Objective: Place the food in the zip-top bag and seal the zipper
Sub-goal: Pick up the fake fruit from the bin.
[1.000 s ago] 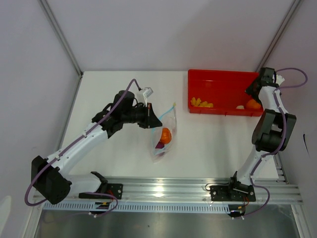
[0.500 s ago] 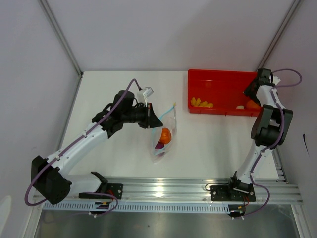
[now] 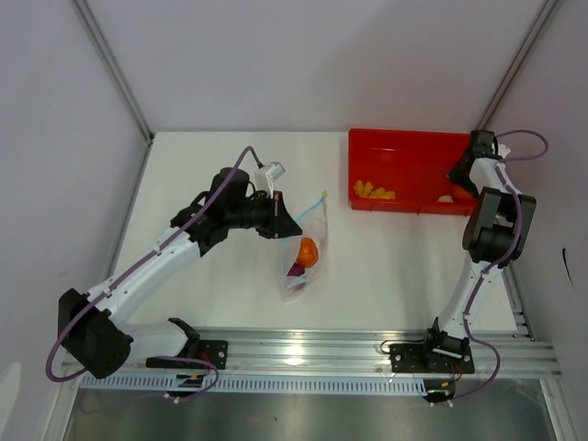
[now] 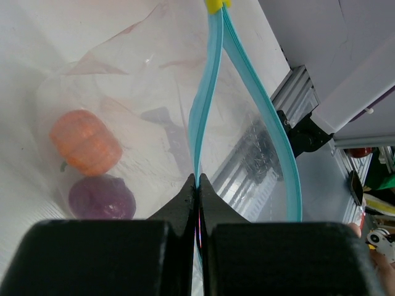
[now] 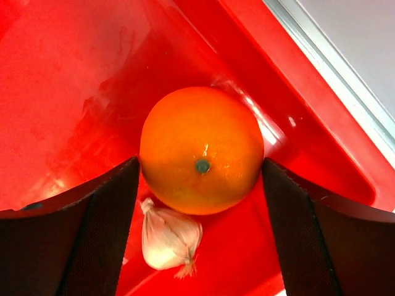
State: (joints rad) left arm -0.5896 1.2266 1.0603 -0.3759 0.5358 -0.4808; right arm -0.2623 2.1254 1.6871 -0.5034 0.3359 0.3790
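Overhead, the left gripper point(image 3: 285, 220) was clamped on the left edge of the zip-top bag point(image 3: 312, 234), which lay on the white table point(image 3: 211, 156) a little apart from the red tray point(image 3: 404, 156). The pumpkin piece point(image 3: 308, 250) and the purple-grey piece point(image 3: 296, 269) sat inside the bag, touching. The right gripper point(image 3: 459, 184) reached down into the tray's right end, with the yellow chunks point(image 3: 374, 192) lying near the tray's left end.

From the left wrist, the fingers point(image 4: 179, 209) were pressed together on one side of the zipper point(image 4: 207, 111). The other teal strip bowed away, so the mouth gaped.

From the right wrist, the two black fingers point(image 5: 102, 209) stood apart astride the orange ball point(image 5: 202, 150), their tips right against its sides. Whether they squeezed it could not be told. The ball rested on the tray floor, and the whitish piece point(image 5: 170, 237) lay just beside it, between the fingers.
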